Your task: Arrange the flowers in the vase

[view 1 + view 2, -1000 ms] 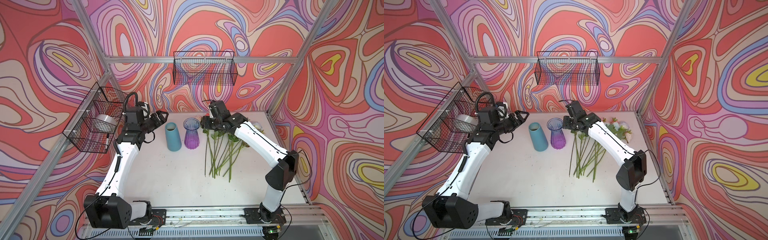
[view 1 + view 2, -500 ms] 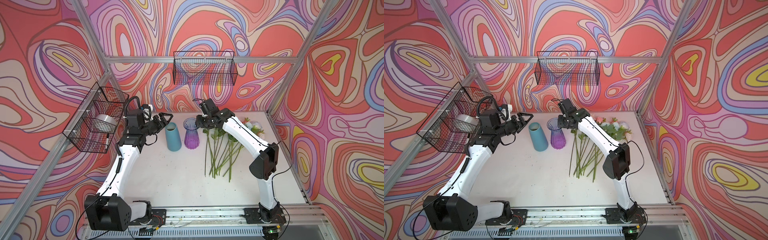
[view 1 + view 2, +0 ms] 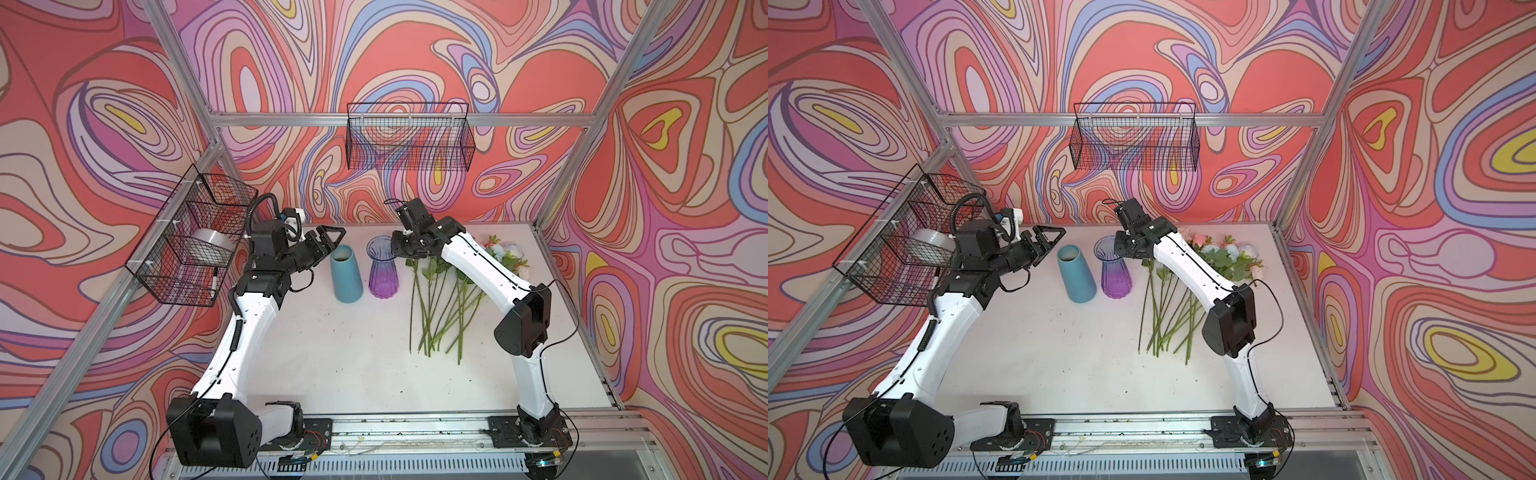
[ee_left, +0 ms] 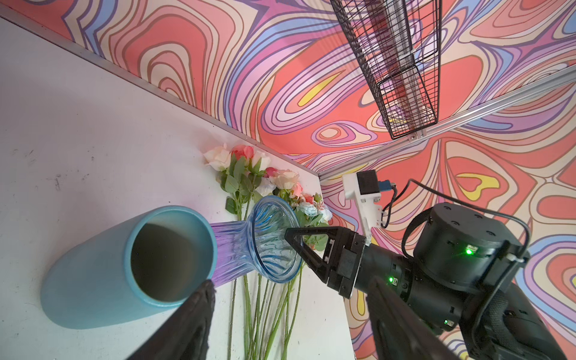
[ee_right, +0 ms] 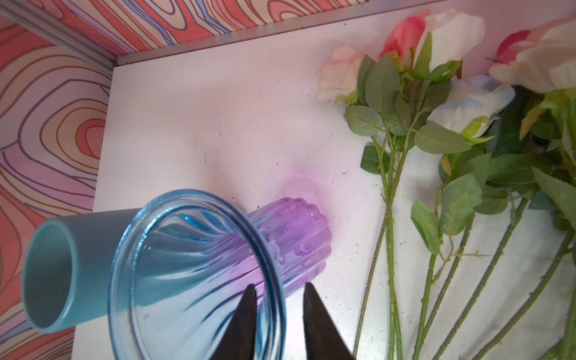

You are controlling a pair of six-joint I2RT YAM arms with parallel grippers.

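Now that the right arm has swung off the flowers (image 3: 505,255) and over to the purple glass vase (image 3: 382,270) in the last second, my guess is it's steadying or shifting the vase first, not picking a stem yet.

In both top views the right hand (image 3: 394,250) sits at the vase's rim, forearm stretched low above the stems. The left hand (image 3: 331,240) has crept up beside the teal vase (image 3: 346,274), fingers wide apart, holding nothing.

Left wrist view: the flowers (image 4: 249,168) all lie on the worktop (image 4: 93,140) next to the purple vase, on the side away from the teal one. None are in yet.

Right wrist view: the fingers (image 5: 246,314) have narrowed and straddle the glass rim, one inside, one outside. There's a sliver of gap at the outer one, so I can't tell if it's actually pinching.
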